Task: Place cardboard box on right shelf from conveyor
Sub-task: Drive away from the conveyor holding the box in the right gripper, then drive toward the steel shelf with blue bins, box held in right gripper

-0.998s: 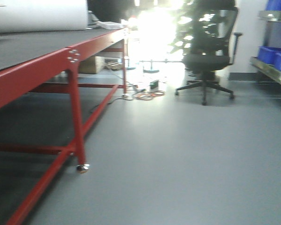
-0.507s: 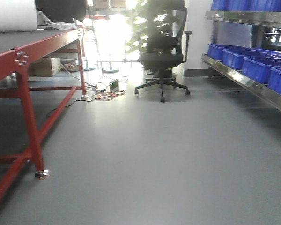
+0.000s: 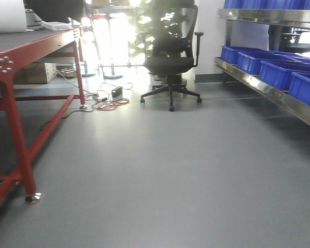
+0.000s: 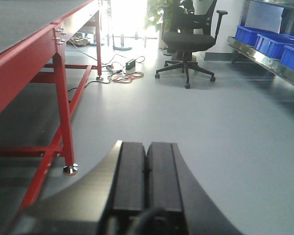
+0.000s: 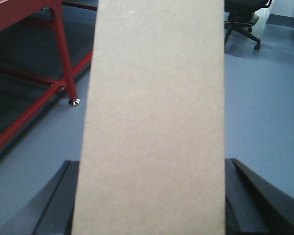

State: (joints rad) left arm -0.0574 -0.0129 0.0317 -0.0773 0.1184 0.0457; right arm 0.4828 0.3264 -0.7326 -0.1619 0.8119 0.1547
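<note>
The tan cardboard box (image 5: 152, 112) fills the middle of the right wrist view, held lengthwise above the grey floor. My right gripper (image 5: 149, 169) is shut on it, one dark finger (image 5: 59, 196) showing on each side. The left gripper (image 4: 147, 149) is shut, its pads pressed together with nothing between them, hanging over the floor. The conveyor (image 3: 20, 41), a dark grey belt on a red frame, runs along the left. The right shelf (image 3: 271, 93), shiny steel with a front lip, runs along the right edge of the front view.
Blue plastic bins (image 3: 279, 72) sit on the shelf. A black office chair (image 3: 170, 62) stands at the far middle, with cables (image 3: 106, 103) on the floor to its left. A red conveyor leg (image 3: 15, 139) ends in a metal foot (image 3: 32, 198). A carton (image 3: 36, 72) lies under the conveyor.
The front view has swung to the right: the conveyor slid toward the left edge, and the shelf with its blue bins came further into view.
</note>
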